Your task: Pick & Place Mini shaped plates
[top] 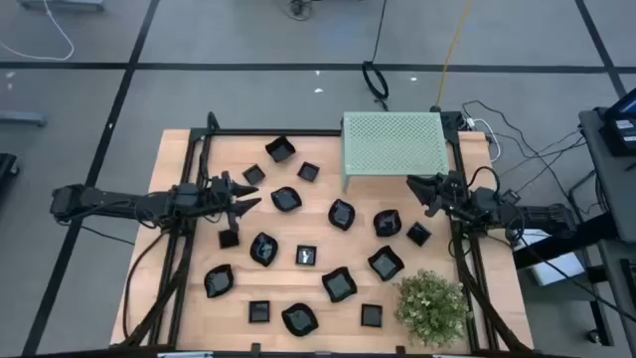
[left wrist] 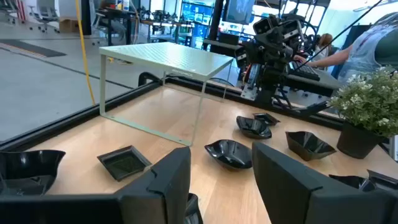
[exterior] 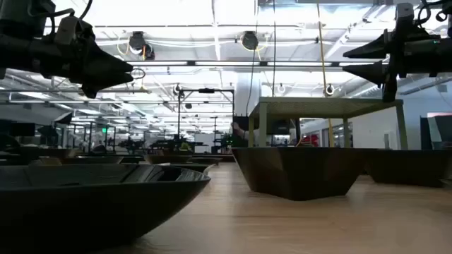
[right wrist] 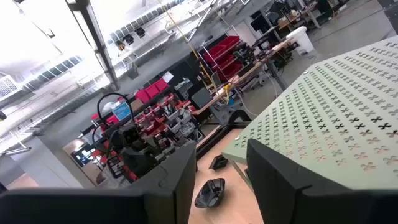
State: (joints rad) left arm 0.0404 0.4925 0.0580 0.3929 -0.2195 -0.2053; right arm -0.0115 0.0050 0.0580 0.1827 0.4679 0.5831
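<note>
From overhead, the plates (top: 298,257) are scattered over the table, none on the stand (top: 394,145). The left gripper (top: 248,196) sits just left of a wavy plate (top: 286,199), jaws parted, holding nothing. The right gripper (top: 419,192) hovers by the stand's corner, also parted and empty. Low down, both hang clear above the wood. The left wrist cam adds a person behind the plant (left wrist: 372,106).
</note>
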